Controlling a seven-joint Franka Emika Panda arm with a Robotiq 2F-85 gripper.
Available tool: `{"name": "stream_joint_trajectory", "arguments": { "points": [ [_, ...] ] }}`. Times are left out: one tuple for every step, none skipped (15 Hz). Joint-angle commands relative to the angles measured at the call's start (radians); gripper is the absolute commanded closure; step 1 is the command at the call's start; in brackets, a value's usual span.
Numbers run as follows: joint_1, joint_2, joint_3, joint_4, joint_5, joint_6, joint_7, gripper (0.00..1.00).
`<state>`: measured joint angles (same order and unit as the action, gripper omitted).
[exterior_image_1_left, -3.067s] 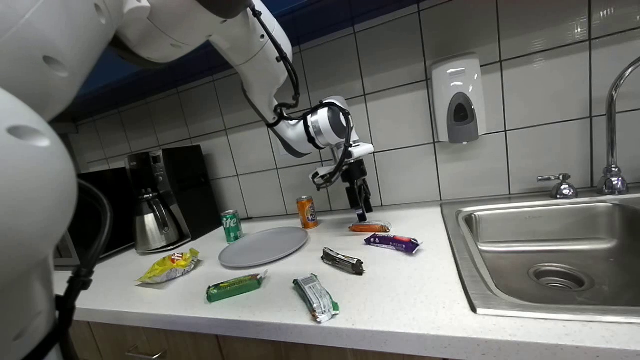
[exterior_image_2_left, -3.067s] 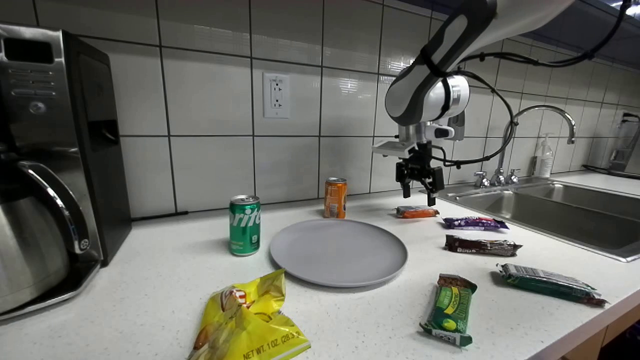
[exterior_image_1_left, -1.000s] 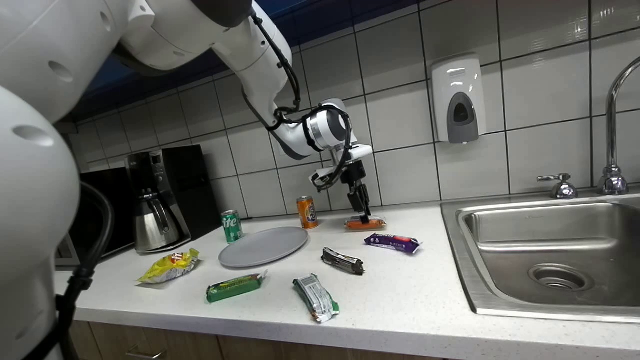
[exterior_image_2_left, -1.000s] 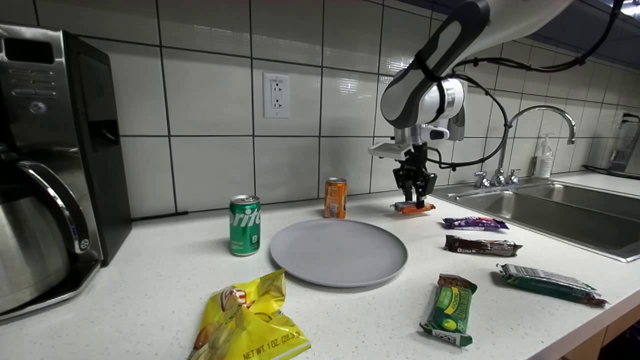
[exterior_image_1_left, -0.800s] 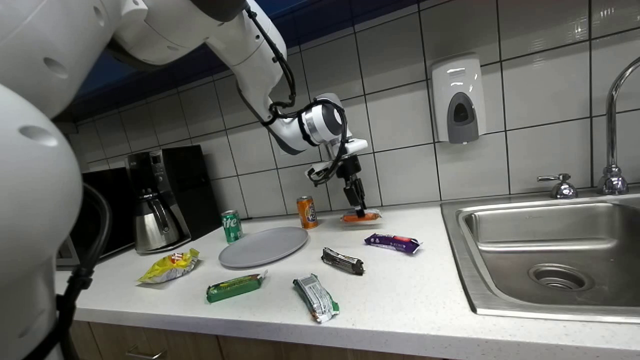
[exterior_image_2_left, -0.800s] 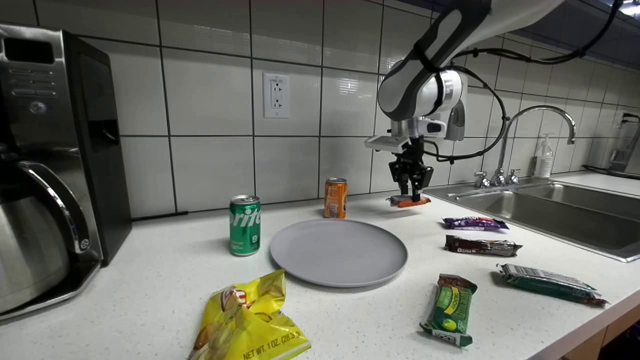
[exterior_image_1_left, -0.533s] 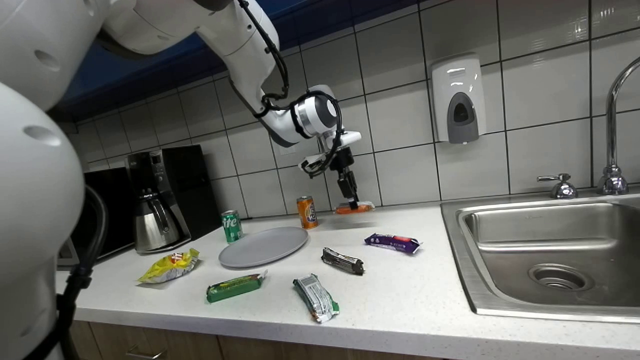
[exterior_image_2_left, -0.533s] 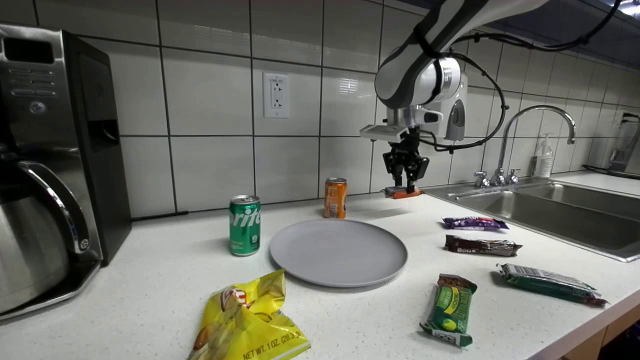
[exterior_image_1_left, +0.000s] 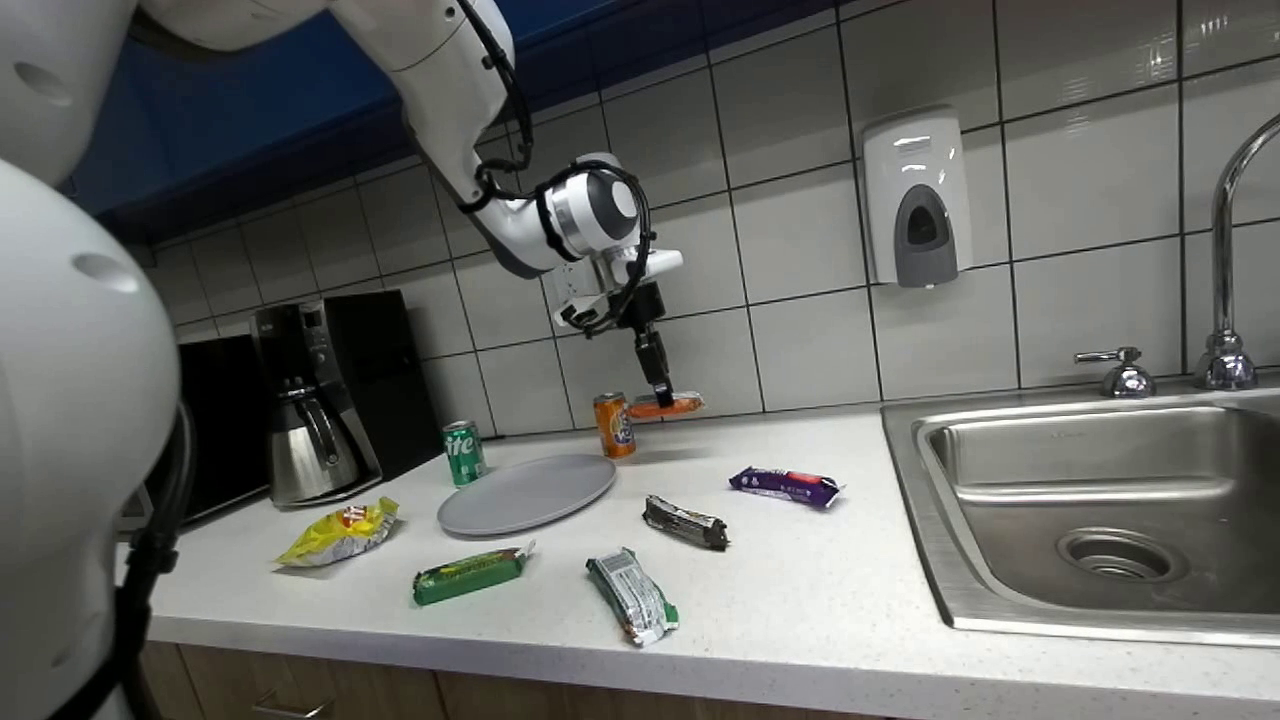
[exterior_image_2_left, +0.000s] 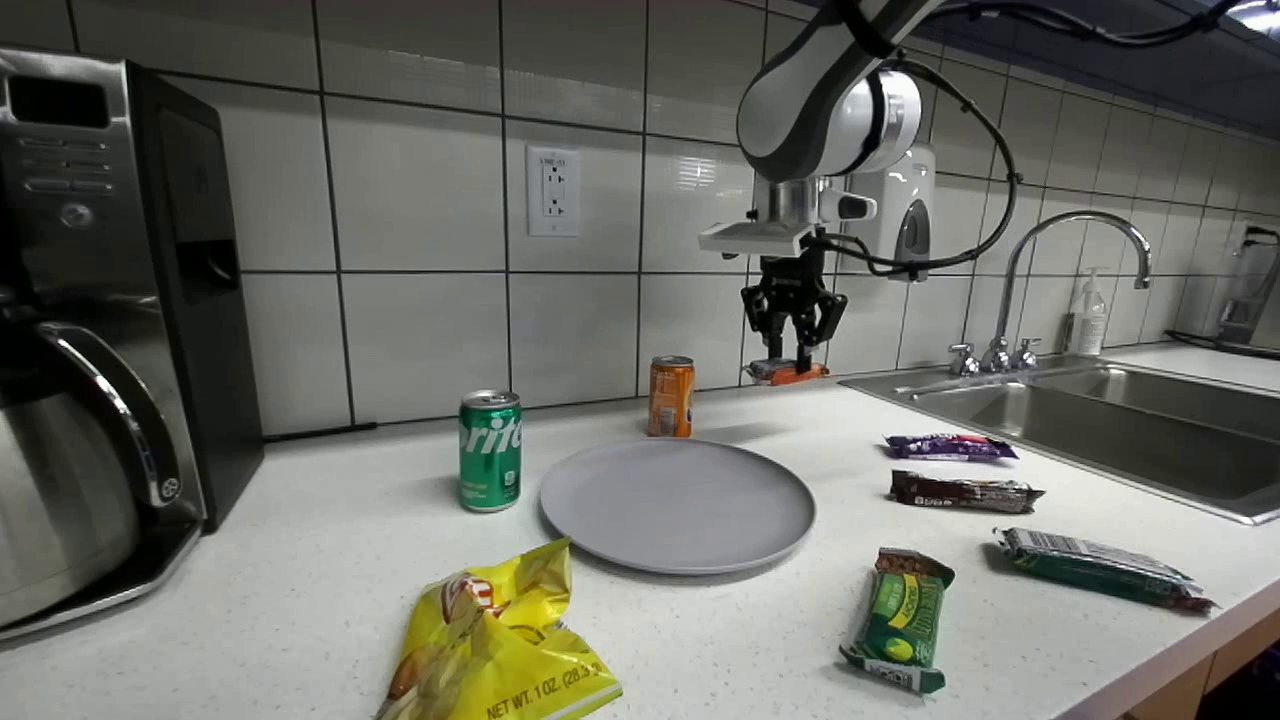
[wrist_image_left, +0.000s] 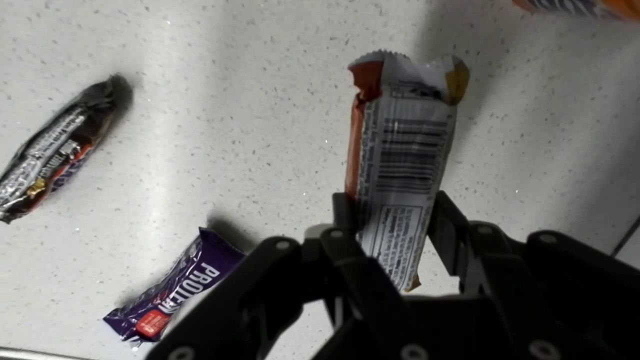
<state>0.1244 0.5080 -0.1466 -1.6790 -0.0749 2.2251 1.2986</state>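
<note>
My gripper is shut across an orange-and-silver snack bar, its two black fingers pressing the wrapper's sides. The bar's printed back with a barcode faces the wrist camera. In both exterior views the gripper holds this bar level above the counter, near the tiled wall. Beside it stands an orange can, upright on the counter; in an exterior view the bar overlaps the can's edge, and contact cannot be judged. A bare grey plate lies in front of the can.
A purple bar, a dark brown bar and two green bars lie on the counter. A green can, a yellow chip bag and a coffee maker stand around the plate. The steel sink borders the counter.
The gripper has come down onto the orange bar, closed on it and lifted it off the counter. With the bar, it has since moved up and toward the orange can.
</note>
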Motion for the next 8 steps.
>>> {"name": "stream_joint_trajectory", "arguments": {
  "points": [
    [0.01, -0.083, 0.034, -0.098, -0.025, 0.02, -0.05, 0.83],
    [0.016, -0.086, 0.042, -0.106, -0.025, 0.019, -0.057, 0.83],
    [0.02, -0.09, 0.049, -0.114, -0.023, 0.02, -0.065, 0.83],
    [0.024, -0.087, 0.058, -0.114, -0.02, 0.017, -0.069, 0.83],
    [0.029, -0.085, 0.064, -0.115, -0.019, 0.018, -0.074, 0.83],
    [0.034, -0.081, 0.071, -0.113, -0.017, 0.017, -0.077, 0.83],
    [0.039, -0.075, 0.078, -0.109, -0.014, 0.017, -0.082, 0.83],
    [0.043, -0.07, 0.085, -0.105, -0.013, 0.016, -0.085, 0.83]
  ]
}}
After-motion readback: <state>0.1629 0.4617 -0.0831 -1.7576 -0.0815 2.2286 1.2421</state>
